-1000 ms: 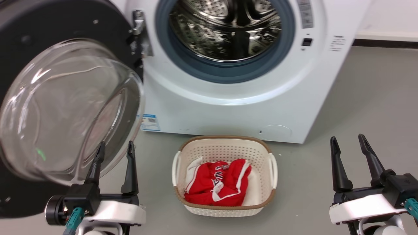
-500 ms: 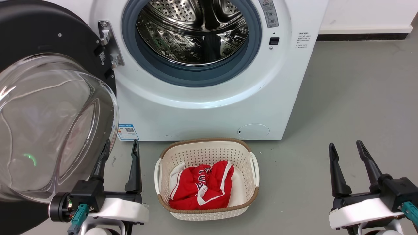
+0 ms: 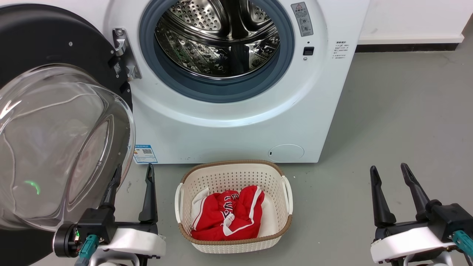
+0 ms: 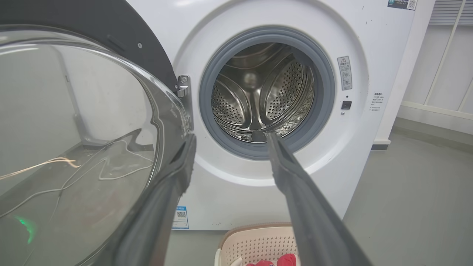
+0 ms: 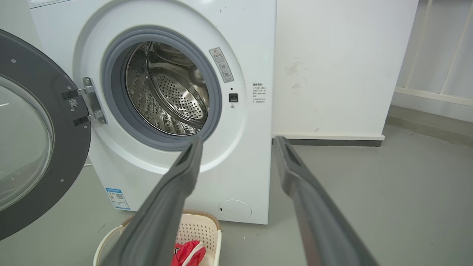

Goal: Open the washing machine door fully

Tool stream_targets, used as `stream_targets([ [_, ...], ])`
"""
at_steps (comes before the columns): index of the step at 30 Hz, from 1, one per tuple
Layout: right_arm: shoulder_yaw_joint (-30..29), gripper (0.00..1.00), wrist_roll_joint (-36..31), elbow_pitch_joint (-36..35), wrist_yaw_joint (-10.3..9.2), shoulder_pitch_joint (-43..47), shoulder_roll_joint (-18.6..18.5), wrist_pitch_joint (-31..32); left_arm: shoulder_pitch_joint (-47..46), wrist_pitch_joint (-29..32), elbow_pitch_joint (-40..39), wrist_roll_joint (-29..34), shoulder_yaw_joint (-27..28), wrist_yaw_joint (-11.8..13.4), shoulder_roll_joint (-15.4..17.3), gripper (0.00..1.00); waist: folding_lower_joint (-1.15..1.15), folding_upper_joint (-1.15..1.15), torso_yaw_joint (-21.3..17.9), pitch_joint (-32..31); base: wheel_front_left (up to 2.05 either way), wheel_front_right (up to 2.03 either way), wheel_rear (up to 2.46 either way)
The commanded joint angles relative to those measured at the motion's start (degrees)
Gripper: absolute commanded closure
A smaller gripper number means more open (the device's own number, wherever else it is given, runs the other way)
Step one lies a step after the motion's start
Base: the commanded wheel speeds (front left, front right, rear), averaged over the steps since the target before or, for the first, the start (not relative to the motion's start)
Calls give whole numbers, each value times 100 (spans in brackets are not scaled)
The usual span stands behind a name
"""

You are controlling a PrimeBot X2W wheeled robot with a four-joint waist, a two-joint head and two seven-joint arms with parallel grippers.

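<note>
Fingers of the left gripper [image 3: 133, 169] stand spread and empty, the outer one just beside the bulging glass of the washing machine door [image 3: 48, 40], which hangs swung wide to the left of the washing machine [image 3: 229, 125]. The right gripper [image 3: 388, 168] is likewise spread, holding nothing. Any leftward sweep would likely strike the glass, since the door's rim crowds that arm. The laundry basket [image 3: 232, 162] sits between the grippers, and bare floor [image 3: 399, 111] lies open on the right.
</note>
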Motion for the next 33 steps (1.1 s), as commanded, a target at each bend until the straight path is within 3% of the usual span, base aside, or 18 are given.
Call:
stream_targets([
  [1, 7, 0, 50, 14, -3, 25, 8, -12, 34, -13, 15, 26, 10, -16, -20, 0, 0, 0, -3, -2, 0, 0, 0],
  [16, 22, 0, 126, 19, -4, 26, 8, -40, 65, -13, -9, 95, 13, -43, -29, 0, 0, 0, -38, -2, 0, 0, 0],
  [17, 23, 100, 96, 28, 0, 10, 0, -10, 10, 0, 4, 82, 17, -39, -23, 100, 0, 0, -39, -2, 0, 0, 0],
  [20, 39, 100, 182, 127, 0, 53, 1, 1, 3, 43, 144, -5, 46, -44, -39, 100, 0, 0, -39, -2, 0, 0, 0],
  [33, 25, 100, 1785, 327, 0, -103, -73, 265, -92, 427, 302, -1518, 168, -132, -55, 100, 0, 0, -31, -6, 0, 0, 0],
])
